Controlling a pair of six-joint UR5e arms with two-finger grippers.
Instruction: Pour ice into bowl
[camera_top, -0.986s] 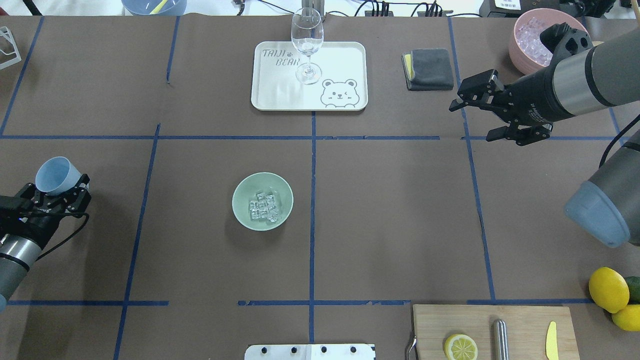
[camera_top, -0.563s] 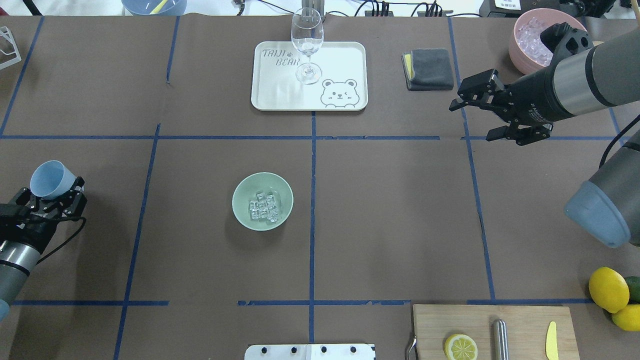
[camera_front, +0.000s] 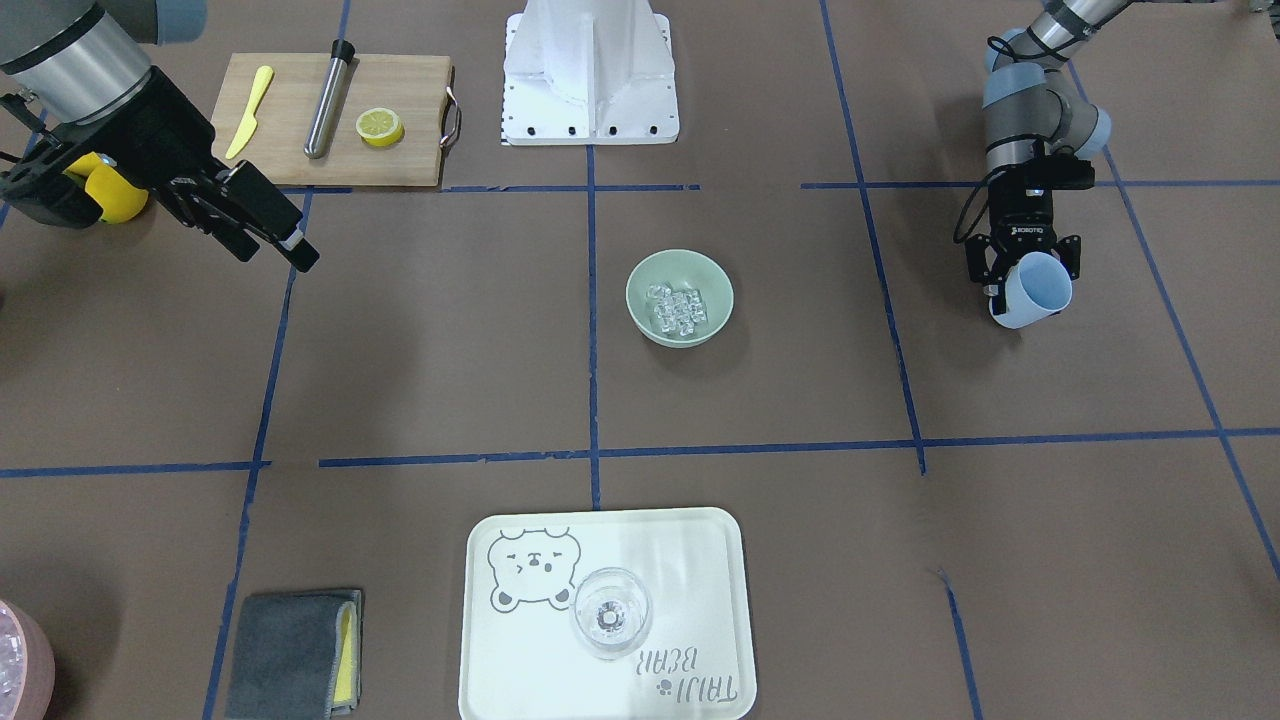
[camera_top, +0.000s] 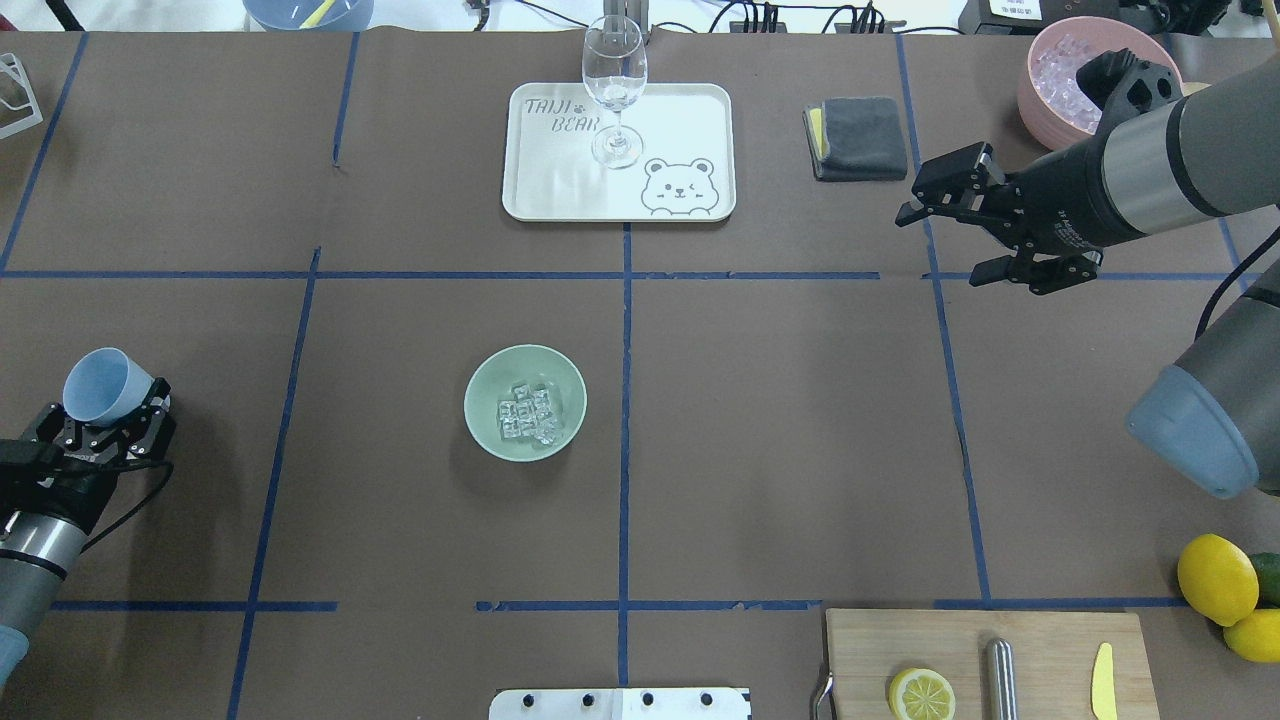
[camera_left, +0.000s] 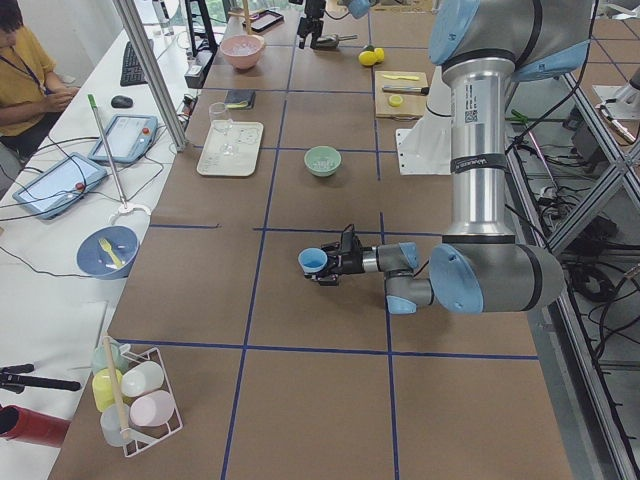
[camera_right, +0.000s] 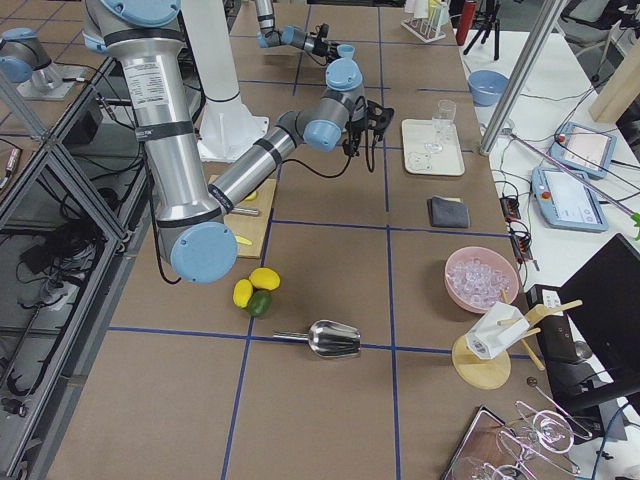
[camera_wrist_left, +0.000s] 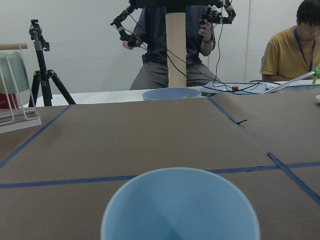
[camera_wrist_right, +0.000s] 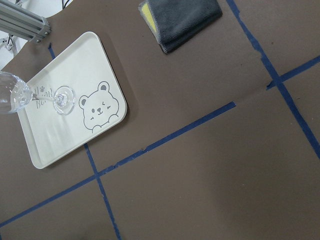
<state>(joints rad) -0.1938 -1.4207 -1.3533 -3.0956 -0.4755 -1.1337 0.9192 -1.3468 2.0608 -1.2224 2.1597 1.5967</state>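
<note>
The pale green bowl (camera_top: 484, 385) (camera_front: 648, 272) sits left of the table's centre line, and the ice (camera_top: 527, 412) (camera_front: 680, 308) lies inside it as a heap of clear cubes. Far out at the table's left edge, my left gripper (camera_top: 108, 418) (camera_front: 1022, 268) is shut on a light blue cup (camera_top: 103, 385) (camera_front: 1035, 290) (camera_wrist_left: 180, 207). The cup looks empty in the left wrist view. My right gripper (camera_top: 940, 247) (camera_front: 272, 250) hangs open over bare table at the far right, with nothing between its fingers.
A white bear tray (camera_top: 560, 190) with a stemmed glass (camera_top: 613, 90) stands at the far middle. A grey cloth (camera_top: 857, 138) and a pink tub (camera_top: 1040, 110) are at the far right. A cutting board (camera_top: 1050, 650) and lemons (camera_top: 1215, 578) are near right.
My left gripper has drawn back toward the robot and slightly left with the blue cup in it. The right arm has barely shifted.
</note>
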